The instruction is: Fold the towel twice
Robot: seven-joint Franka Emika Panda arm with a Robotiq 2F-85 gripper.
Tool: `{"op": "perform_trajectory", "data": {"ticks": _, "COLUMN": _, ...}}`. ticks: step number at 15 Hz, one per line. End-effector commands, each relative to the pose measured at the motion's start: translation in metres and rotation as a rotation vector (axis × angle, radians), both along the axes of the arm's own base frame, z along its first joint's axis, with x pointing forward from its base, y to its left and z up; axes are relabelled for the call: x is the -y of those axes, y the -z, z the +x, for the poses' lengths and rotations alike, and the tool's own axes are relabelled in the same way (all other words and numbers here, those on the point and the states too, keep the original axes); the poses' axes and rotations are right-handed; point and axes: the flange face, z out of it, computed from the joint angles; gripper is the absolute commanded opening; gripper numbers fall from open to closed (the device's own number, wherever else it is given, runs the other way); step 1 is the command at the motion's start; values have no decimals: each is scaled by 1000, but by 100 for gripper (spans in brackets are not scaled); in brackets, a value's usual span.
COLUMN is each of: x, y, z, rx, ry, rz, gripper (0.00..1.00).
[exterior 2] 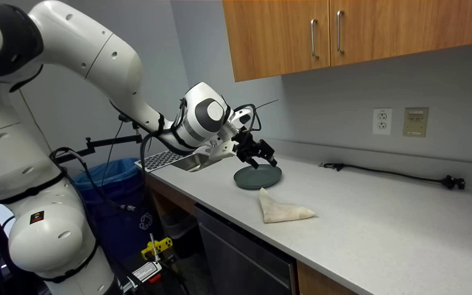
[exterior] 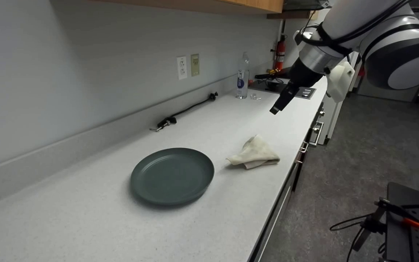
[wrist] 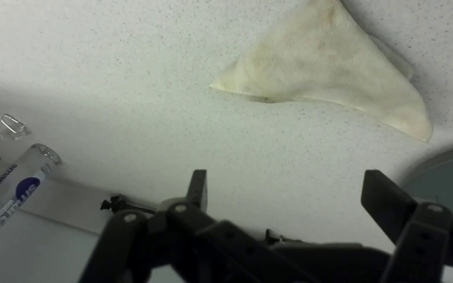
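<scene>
The towel is a small cream-beige cloth lying on the counter in both exterior views (exterior: 255, 153) (exterior 2: 283, 211). It is roughly triangular, with layers overlapping and an under layer peeking out at one edge in the wrist view (wrist: 321, 63). One of its corners stands a little raised. My gripper (exterior: 274, 110) is in the air above the counter, apart from the towel. In an exterior view its two dark fingers (exterior 2: 264, 164) are spread. In the wrist view the jaws (wrist: 285, 171) are wide apart with only counter between them, and the towel lies beyond the fingertips.
A dark green round plate (exterior: 173, 176) sits beside the towel and also shows in an exterior view (exterior 2: 256, 177). A clear water bottle (exterior: 243, 76) and a black cable (exterior 2: 391, 170) lie along the wall side. The counter's front edge (exterior: 286, 193) runs close to the towel. Wooden cabinets (exterior 2: 279, 39) hang above.
</scene>
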Motion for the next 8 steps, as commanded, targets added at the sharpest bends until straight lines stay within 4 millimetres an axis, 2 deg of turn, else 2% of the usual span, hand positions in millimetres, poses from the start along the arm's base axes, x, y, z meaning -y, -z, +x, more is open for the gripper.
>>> {"op": "perform_trajectory", "data": {"ticks": 1, "x": 1, "y": -12, "z": -7, "rx": 36, "ry": 2, "rz": 62, "gripper": 100}}
{"op": "perform_trajectory", "data": {"ticks": 5, "x": -3, "y": -12, "z": -11, "rx": 66, "ry": 25, "rz": 160, "gripper": 100}}
{"op": "perform_trajectory", "data": {"ticks": 7, "x": -5, "y": -6, "z": -17, "rx": 57, "ry": 43, "rz": 202, "gripper": 100}}
{"op": "perform_trajectory", "data": {"ticks": 8, "x": -5, "y": -4, "z": -4, "rx": 46, "ry": 49, "rz": 163, "gripper": 100}}
